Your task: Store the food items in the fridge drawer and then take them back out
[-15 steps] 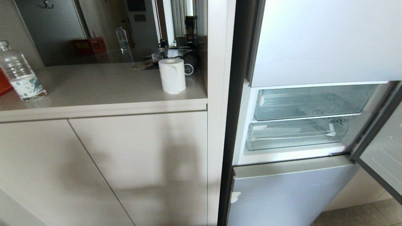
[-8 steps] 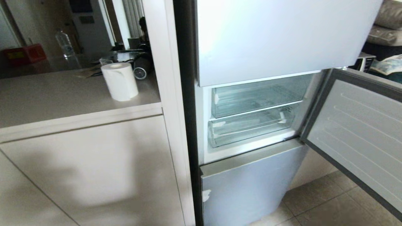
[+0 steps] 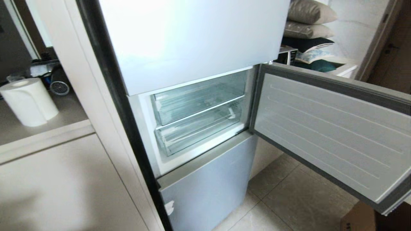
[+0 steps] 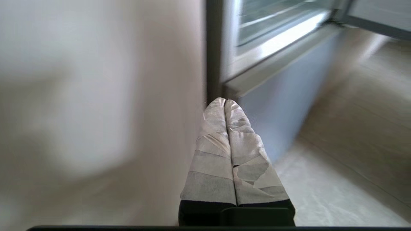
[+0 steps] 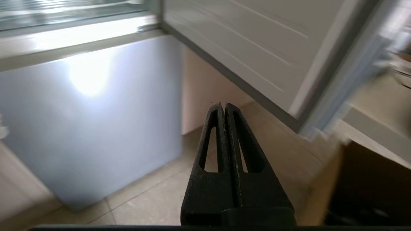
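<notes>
While the middle fridge door (image 3: 330, 128) stands swung wide to the right, the head view shows the open compartment with 2 clear drawers stacked inside. The fridge drawer (image 3: 199, 130) is the lower of the 2, pushed in, its thick front lip just above the white sill; the upper clear drawer (image 3: 197, 101) sits directly over it. Both look empty, and neither fruit shows in any view. Above the compartment is the glossy upper door front (image 3: 192, 38), and below it the closed lower door front (image 3: 205, 189), pale blue-grey, with a small white mark near its left edge.

Neither arm appears in the head view. The left end effector (image 4: 224, 102), its fingers wrapped in pale tape, has them pressed together with nothing between; it hangs low in front of the dark seam where the beige cabinet panel (image 4: 96, 96) meets the fridge. The right end effector (image 5: 223, 105), bare black, is likewise closed and empty, pointing at the tiled floor (image 5: 154, 199) beneath the open door, near the lower door front.

To the left, a white paper roll (image 3: 29, 101) stands upright on the beige surface (image 3: 41, 138). Pillows (image 3: 308, 19) are piled beyond the open door.
</notes>
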